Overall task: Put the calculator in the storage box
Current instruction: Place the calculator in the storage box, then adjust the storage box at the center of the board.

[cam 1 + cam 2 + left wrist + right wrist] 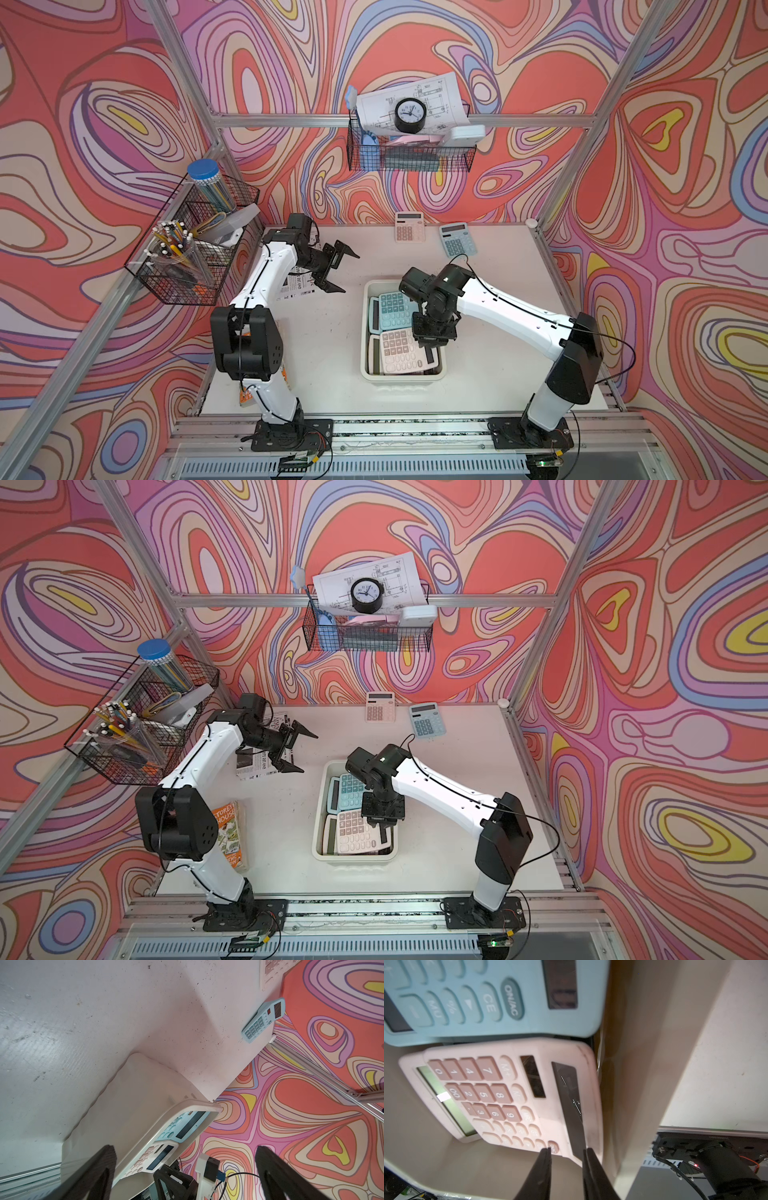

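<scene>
The cream-white storage box [403,377] [353,857] sits mid-table. Inside lie a blue calculator [392,309] [467,1001] and, nearer the front, a pink calculator [401,351] [512,1093] resting on another one. My right gripper [432,332] [566,1149] points down over the pink one. Its jaws stand a narrow gap apart at that calculator's edge, with bare box floor showing between them. My left gripper [350,273] [185,1147] hovers wide open and empty, left of the box. A pink calculator [409,226] and a blue calculator [458,240] [262,1020] lie at the table's back edge.
A newspaper [297,286] lies under the left gripper, and a book [228,833] lies by the left arm's base. Black wire baskets hang on the left frame [191,249] and the back rail [409,149]. Aluminium posts bound the table.
</scene>
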Available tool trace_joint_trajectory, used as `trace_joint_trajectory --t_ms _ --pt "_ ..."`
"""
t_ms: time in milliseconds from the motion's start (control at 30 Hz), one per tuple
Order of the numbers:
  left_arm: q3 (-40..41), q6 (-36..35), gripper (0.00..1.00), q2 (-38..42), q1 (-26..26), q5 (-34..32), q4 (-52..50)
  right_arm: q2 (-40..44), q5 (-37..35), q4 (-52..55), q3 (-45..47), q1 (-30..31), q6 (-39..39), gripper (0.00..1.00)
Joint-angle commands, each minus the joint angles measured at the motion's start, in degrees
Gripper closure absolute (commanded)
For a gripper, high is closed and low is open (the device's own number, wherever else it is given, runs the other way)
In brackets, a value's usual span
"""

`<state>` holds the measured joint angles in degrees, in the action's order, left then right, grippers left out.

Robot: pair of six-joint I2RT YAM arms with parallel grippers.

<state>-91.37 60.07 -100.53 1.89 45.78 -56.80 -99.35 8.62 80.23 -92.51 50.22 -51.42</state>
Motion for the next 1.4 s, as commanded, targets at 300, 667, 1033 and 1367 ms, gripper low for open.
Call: trace_joint_trajectory --t_ms 300,667,1033,1367 --pt "-12.7 -14.32 0.01 -5.83 1.14 -5.81 -22.06 -5.72 -1.56 0.89 -12.17 -8.47 10.57 0.49" --pt "-11.37 -19.85 0.01 -7.05 10.6 -8.18 -28.06 -8.38 5.05 -4.69 -11.37 -20.1 19.82 0.34" --pt "-7.95 -14.85 0.04 -7.95 14.15 -6.48 -18.58 -17.06 15.4 -8.99 -18.92 -25.77 26.78 0.4" --pt "-10.36 -10.94 0.08 -10.51 13.47 -8.61 -12.79 -25.78 23.61 -9.12 -30.58 -25.88 29.68 0.43"
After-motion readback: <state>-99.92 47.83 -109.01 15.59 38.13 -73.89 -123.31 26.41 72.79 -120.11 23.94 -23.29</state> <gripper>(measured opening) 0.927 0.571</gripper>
